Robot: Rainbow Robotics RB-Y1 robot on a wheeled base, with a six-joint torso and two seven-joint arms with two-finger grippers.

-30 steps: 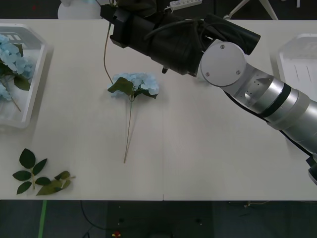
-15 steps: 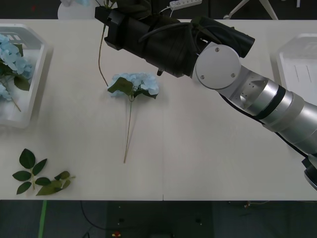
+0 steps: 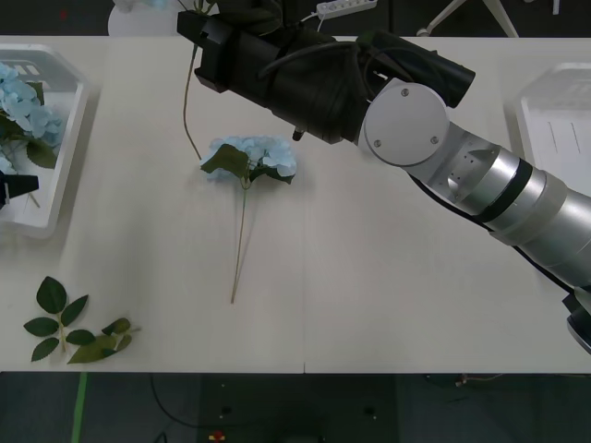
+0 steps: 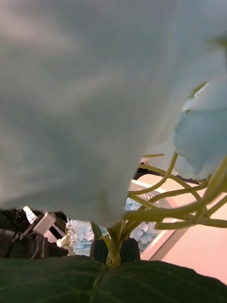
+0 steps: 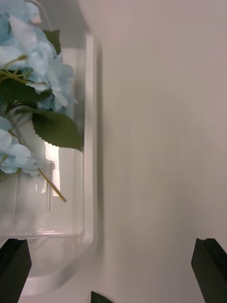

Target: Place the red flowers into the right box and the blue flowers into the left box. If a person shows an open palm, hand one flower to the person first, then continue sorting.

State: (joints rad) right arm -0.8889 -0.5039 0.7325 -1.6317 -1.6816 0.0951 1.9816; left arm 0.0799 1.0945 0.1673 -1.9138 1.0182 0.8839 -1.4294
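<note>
My right arm reaches across the far side of the table, and its gripper [image 3: 205, 29] is shut on a blue flower whose thin stalk [image 3: 187, 106] hangs down free of the table. That flower's pale blossom [image 4: 94, 94] and a dark leaf [image 4: 113, 284] crowd the right wrist view and hide all but the fingertips. Another blue flower [image 3: 251, 157] lies at mid-table, stalk toward me. The left box [image 3: 66, 129] [image 5: 90, 142] holds several blue flowers [image 3: 20, 106] [image 5: 33, 80]. My left gripper [image 3: 14, 189] [image 5: 113, 272] hovers open at that box's near corner. The right box [image 3: 554, 111] stands far right.
Two loose green leaf sprigs [image 3: 78, 332] lie near the front left corner of the table. The right arm's bulky black and silver links [image 3: 416, 129] span the far middle of the table. Bare tabletop [image 3: 397, 295] stretches across the front right.
My right arm shifted a little to the left with the hanging stalk, then held still. The tip of my left gripper has come into the front view at the left box.
</note>
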